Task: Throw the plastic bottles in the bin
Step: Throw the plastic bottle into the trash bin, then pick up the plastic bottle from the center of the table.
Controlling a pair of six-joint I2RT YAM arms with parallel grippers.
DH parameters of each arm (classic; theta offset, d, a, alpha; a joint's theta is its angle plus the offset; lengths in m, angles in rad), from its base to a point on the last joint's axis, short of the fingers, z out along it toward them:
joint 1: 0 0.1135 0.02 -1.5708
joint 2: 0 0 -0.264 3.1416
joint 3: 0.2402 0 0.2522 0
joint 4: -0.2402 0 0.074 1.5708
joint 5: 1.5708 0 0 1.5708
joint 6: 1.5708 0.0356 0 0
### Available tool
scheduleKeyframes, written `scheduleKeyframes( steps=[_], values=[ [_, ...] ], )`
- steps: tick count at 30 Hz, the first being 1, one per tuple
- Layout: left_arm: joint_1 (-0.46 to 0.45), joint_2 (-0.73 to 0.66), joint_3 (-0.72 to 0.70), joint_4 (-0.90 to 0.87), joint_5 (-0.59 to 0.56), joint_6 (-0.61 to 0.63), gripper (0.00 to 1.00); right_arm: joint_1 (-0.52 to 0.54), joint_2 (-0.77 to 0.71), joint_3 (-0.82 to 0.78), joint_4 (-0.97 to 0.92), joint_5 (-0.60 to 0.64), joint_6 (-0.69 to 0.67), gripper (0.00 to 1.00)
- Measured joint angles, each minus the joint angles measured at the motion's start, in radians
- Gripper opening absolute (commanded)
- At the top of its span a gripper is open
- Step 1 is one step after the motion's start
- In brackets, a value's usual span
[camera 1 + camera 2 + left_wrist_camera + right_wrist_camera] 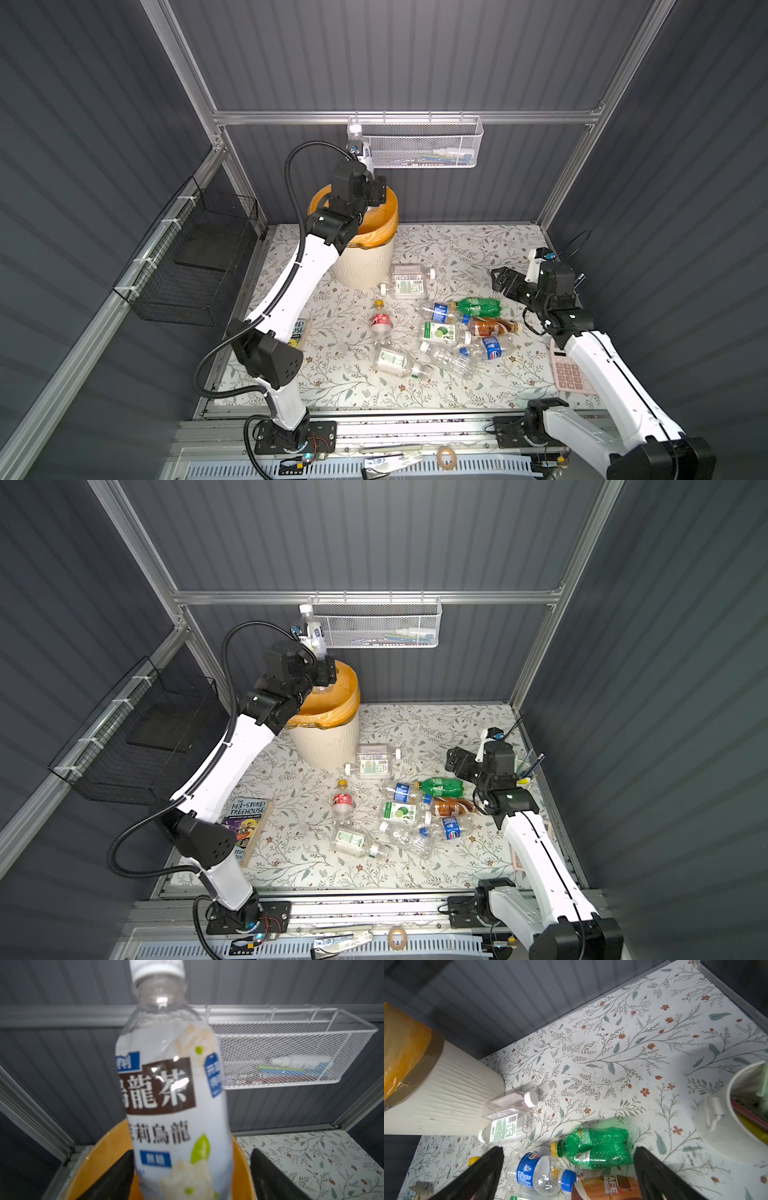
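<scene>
A robotics lab test cell is shown: the space is enclosed by an aluminium profile frame [407, 117] filled with grey ribbed panels [395, 54], and two robot arms [291, 286] are bolted to a slotted rail [415, 430] at the front. A home is only imitated: the desk [478, 386] is covered with a floral sheet, a white mesh basket [424, 141] and a black wire basket [195, 266] are hung on the frame, and plastic bottles [440, 334], a bin [365, 266], a book [245, 816] and a calculator [567, 372] are set on the desk.

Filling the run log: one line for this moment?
left gripper open above bin | tea bottle upright between its jaws | right gripper open, empty
</scene>
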Motion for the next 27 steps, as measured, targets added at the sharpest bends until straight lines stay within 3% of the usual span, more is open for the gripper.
scheduleKeyframes(
  steps=[5,10,16,21,27],
  values=[
    [-0.016,-0.040,-0.093,-0.043,0.005,-0.004,1.00,0.000,-0.040,0.000,-0.029,0.018,-0.010,0.99],
    [-0.061,-0.201,-0.177,-0.009,-0.037,0.014,1.00,0.000,-0.030,0.000,-0.038,0.020,-0.008,0.99],
    [-0.197,-0.367,-0.335,0.056,-0.150,0.037,1.00,0.000,0.008,0.000,-0.037,-0.011,0.000,0.99],
    [-0.215,-0.401,-0.481,-0.015,-0.196,-0.060,1.00,0.001,0.028,0.001,-0.034,-0.037,0.007,0.99],
    [-0.275,-0.404,-0.627,-0.183,-0.223,-0.259,1.00,0.002,0.044,0.004,-0.024,-0.050,0.015,0.99]
  ],
)
